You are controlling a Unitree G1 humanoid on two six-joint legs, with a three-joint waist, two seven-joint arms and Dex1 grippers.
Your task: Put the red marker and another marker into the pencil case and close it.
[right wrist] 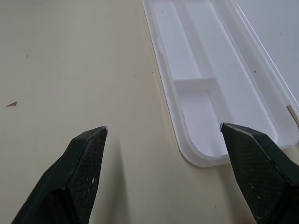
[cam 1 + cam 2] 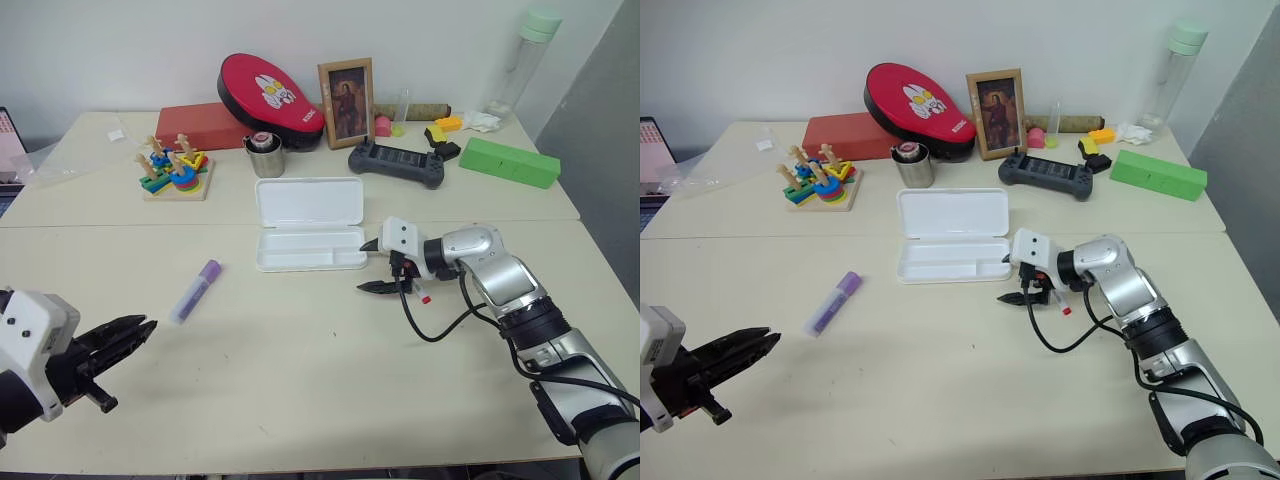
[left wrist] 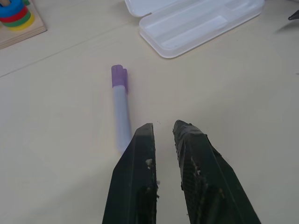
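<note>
With the pencil case [image 2: 309,224] laid open at the worktop [image 2: 300,360] centre to receive markers, the released right pincer [image 2: 372,265] is poised at its 4 o'clock corner above the red marker [image 2: 423,293], while the nearly clenched, empty left pincer [image 2: 137,333] is held short of another marker [image 2: 195,291] at 8 o'clock.

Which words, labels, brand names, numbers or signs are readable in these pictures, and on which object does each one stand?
No text can be read.
Red oval pad: a white picture, no legible words.
Framed picture: no caption visible.
Screen at the table's far left edge: marks too small to read.
Pencil case, purple marker: no print visible.
</note>
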